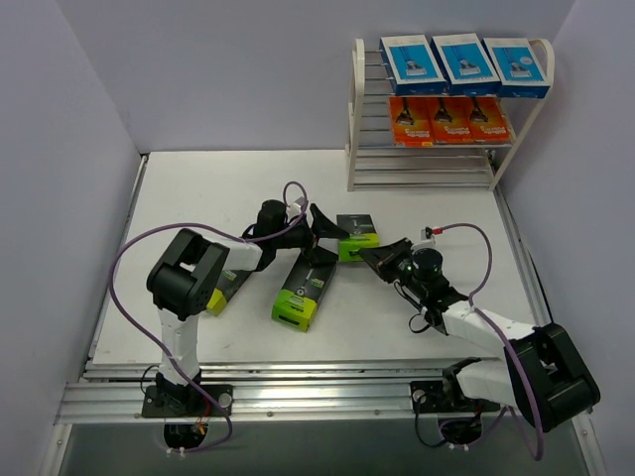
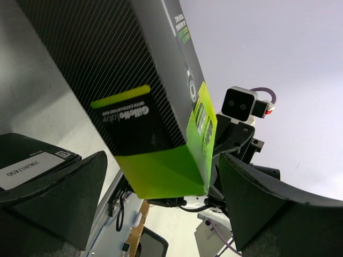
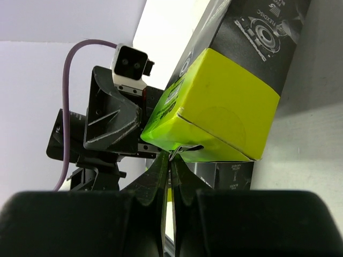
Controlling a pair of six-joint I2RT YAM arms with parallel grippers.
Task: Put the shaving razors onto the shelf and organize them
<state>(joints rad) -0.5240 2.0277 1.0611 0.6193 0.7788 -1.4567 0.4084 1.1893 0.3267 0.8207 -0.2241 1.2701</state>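
The shelf (image 1: 354, 119) stands at the back right. Three blue-and-white razor packs (image 1: 464, 61) lie on its top tier and three orange packs (image 1: 448, 120) on the tier below. Three black packs with lime-green ends are on the table. One black pack (image 1: 357, 236) sits between both grippers. My right gripper (image 1: 372, 254) is shut on a thin flap at this pack's green end (image 3: 214, 115). My left gripper (image 1: 325, 241) is open, its fingers (image 2: 278, 209) either side of the same pack (image 2: 150, 118), not touching it.
A second black pack (image 1: 303, 290) lies just in front of my left gripper, and a third (image 1: 224, 288) lies partly under the left arm. The shelf's lower tiers (image 1: 422, 169) hold nothing. Walls enclose the table on three sides.
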